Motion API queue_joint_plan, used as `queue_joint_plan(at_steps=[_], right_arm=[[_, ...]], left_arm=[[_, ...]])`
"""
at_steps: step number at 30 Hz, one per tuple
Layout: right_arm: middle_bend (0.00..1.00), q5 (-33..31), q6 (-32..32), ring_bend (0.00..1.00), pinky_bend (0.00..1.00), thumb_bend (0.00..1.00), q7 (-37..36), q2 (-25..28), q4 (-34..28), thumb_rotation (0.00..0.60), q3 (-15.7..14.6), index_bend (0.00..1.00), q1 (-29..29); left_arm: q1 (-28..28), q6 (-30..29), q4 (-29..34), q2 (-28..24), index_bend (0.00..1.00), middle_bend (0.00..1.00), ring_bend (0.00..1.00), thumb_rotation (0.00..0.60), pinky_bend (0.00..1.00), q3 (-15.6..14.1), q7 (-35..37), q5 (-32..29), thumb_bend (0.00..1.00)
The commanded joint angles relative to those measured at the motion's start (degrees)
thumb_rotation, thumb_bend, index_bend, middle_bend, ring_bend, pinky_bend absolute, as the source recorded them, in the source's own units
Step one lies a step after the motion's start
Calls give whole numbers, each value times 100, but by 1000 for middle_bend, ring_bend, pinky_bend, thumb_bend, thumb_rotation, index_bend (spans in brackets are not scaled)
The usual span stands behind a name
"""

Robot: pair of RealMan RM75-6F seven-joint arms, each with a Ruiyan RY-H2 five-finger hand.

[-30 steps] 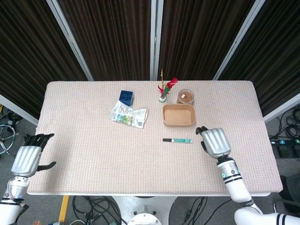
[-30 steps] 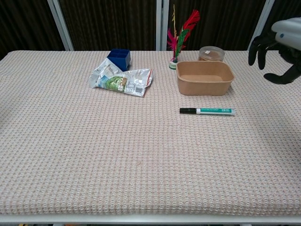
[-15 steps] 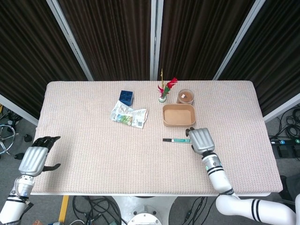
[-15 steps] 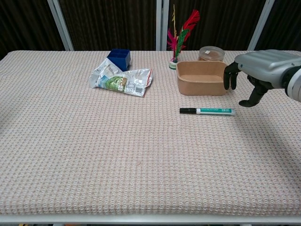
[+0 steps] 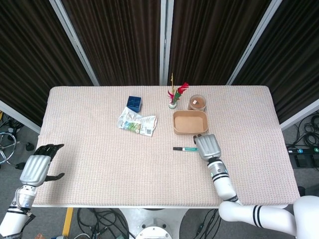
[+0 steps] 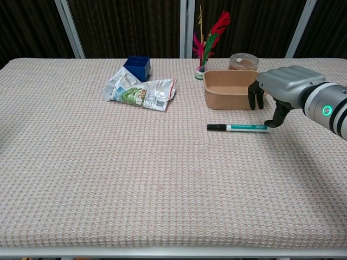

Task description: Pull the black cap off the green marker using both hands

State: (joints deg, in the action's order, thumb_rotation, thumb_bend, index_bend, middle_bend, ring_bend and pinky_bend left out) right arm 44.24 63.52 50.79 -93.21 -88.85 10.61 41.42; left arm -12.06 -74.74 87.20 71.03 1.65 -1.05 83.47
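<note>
The green marker [image 6: 244, 128] lies flat on the table, its black cap [image 6: 216, 127] pointing left; in the head view the marker [image 5: 185, 149] shows just left of my right hand. My right hand [image 6: 279, 86] hovers over the marker's right end with its fingers apart and curved down, the thumb tip at or just above that end, gripping nothing. That same right hand [image 5: 207, 146] covers the marker's right end in the head view. My left hand [image 5: 36, 168] hangs open beside the table's left edge, far from the marker.
A brown tray [image 6: 213, 91] stands just behind the marker, with a small jar [image 6: 243, 61] and a feathered shuttlecock [image 6: 208, 40] behind it. A crumpled snack bag [image 6: 140, 92] and a blue box [image 6: 137, 66] lie at the back left.
My right hand has moved left from the table's right side and come down over the marker's right end. The left hand has shifted slightly. The marker has not moved.
</note>
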Motion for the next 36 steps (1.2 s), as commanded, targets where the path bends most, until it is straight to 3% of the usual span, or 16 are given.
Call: queue_joint_plan(at_steps=[1,36], right_arm=[[420,-73,30,853,945,161,62,-30,49,600,-33,451,50],[440,-657,10,857,949,221,55,-631,815,600,-82,474,282]], left_arm=[[6,-35,-20,0,163,207,142,600,181,-2,23,23,0],[29,-39,-131,25,163,207,142,600,187,-70,97,4,0]])
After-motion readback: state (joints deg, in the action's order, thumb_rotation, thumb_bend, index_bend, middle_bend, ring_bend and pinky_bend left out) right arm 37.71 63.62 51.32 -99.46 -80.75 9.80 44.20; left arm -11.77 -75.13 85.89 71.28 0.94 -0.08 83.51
